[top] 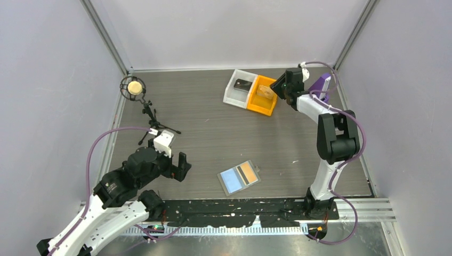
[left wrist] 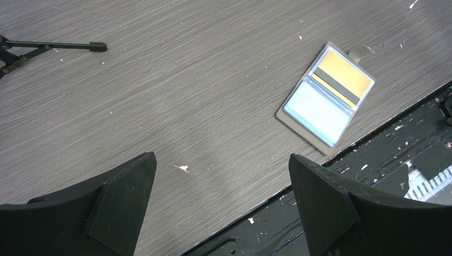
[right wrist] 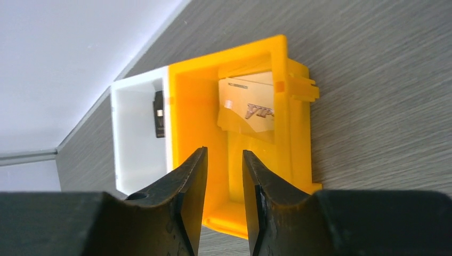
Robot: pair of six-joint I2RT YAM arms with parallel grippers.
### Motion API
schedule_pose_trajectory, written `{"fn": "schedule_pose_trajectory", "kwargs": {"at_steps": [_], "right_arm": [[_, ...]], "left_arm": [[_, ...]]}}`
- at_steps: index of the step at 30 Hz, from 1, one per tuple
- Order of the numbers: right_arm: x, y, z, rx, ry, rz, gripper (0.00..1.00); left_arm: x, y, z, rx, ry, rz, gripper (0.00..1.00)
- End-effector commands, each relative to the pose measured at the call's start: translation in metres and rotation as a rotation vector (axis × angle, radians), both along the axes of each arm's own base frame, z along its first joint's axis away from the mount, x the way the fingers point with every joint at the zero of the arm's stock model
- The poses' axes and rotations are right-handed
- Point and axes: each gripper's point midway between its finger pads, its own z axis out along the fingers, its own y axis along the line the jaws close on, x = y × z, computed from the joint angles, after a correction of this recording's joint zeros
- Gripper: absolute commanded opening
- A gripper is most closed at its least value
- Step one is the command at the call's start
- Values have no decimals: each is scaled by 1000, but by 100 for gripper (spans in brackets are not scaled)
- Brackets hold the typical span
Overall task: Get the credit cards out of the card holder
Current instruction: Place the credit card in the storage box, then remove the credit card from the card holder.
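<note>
The card holder (top: 239,177) lies open and flat on the table near the front edge; in the left wrist view the card holder (left wrist: 326,96) shows one light blue panel and an orange card with a black stripe (left wrist: 342,77) in the other. My left gripper (top: 178,166) hovers to its left, wide open and empty (left wrist: 222,156). My right gripper (top: 281,88) hangs over the orange bin (top: 261,104) at the back, its jaws a narrow gap apart with nothing between them (right wrist: 224,151). A tan card (right wrist: 248,109) rests inside that bin.
A white bin (top: 234,92) adjoins the orange one and holds a dark card (right wrist: 159,106). A microphone on a small tripod (top: 132,87) stands at the back left; one tripod leg (left wrist: 53,47) shows in the left wrist view. Walls enclose three sides.
</note>
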Motion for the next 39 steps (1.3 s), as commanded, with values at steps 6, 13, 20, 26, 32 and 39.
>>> {"fn": "schedule_pose_trajectory", "kwargs": {"at_steps": [6,13,20,26,32,39], "right_arm": [[-4,-5,105,-72,-187,33,38],[-52,15,125,-180,-194,145,38],[-128,42,114,-258,-198,279,38],[-211,84,80,-331,-154,468,39],[-280,129,35,-331,-109,662,38],[-320,160,-11,-325,-58,795,43]], "left_arm": [[4,7,4,6,-37,30,100],[5,11,6,2,-49,52,100],[5,11,5,-2,-47,61,100],[7,12,6,-4,-55,70,100],[4,3,4,-24,-38,28,100],[-5,-29,2,-198,86,1,99]]}}
